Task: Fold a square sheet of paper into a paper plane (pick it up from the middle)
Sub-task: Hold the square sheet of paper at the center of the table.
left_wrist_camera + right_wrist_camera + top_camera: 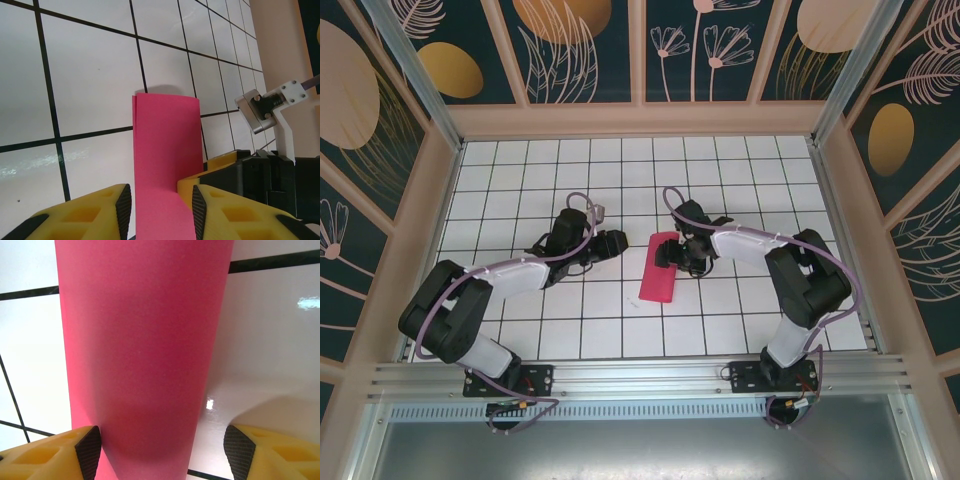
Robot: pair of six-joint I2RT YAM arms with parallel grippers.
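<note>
I can read no text, label, brand, number or sign anywhere here.

Paper (658, 268) lies flat on the table (740, 330), about mid-table, a little right of centre. Its long side runs from the near edge toward the far edge, with the far end leaning right. Left gripper (618, 243): left of the paper's far end, near it but apart in the top view, pointing toward it. Right gripper (678, 254): over the paper's far end, reaching in from the right. Its fingers (89, 452) straddle the paper, one at the paper's edge, the other off it over bare table.
</note>
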